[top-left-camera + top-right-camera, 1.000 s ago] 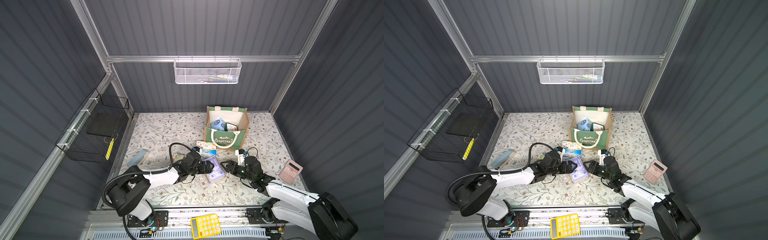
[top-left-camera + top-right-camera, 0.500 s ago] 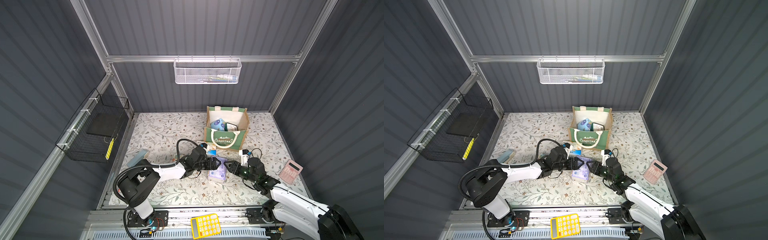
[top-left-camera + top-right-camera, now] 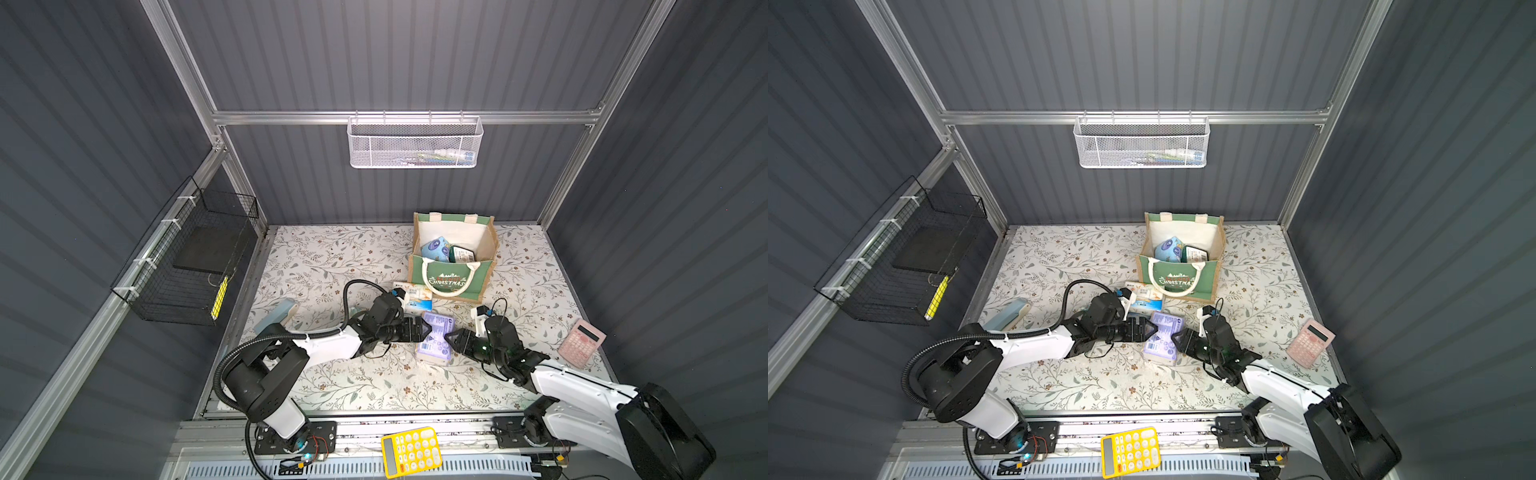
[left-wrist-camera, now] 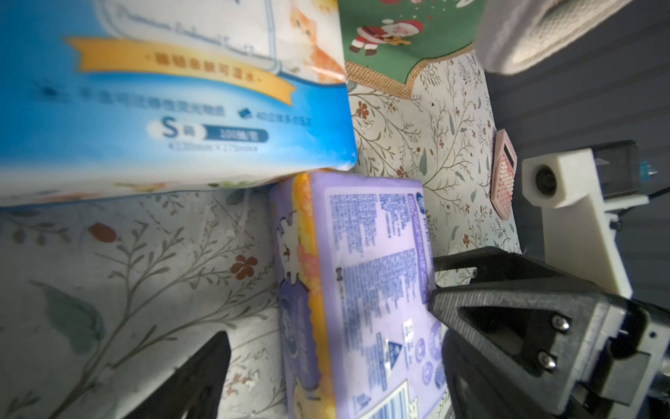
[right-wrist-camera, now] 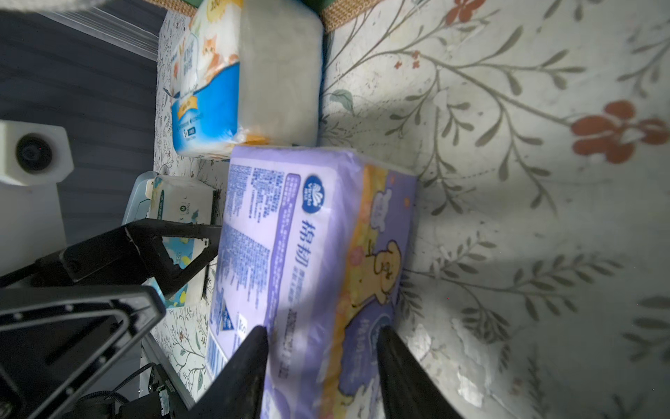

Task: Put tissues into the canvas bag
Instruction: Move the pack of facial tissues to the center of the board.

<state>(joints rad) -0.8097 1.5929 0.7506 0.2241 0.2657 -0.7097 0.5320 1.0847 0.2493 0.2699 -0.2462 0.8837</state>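
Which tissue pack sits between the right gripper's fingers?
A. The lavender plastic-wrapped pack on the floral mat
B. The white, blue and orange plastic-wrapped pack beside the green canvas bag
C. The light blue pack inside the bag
A: in the right wrist view the right gripper has one finger on each side of the near end of the lavender plastic-wrapped tissue pack.

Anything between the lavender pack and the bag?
Yes: the white-blue-orange pack lies between the lavender pack and the canvas bag, by its green front. The bag's mouth is open upward, so a lift over that pack likely clears it.
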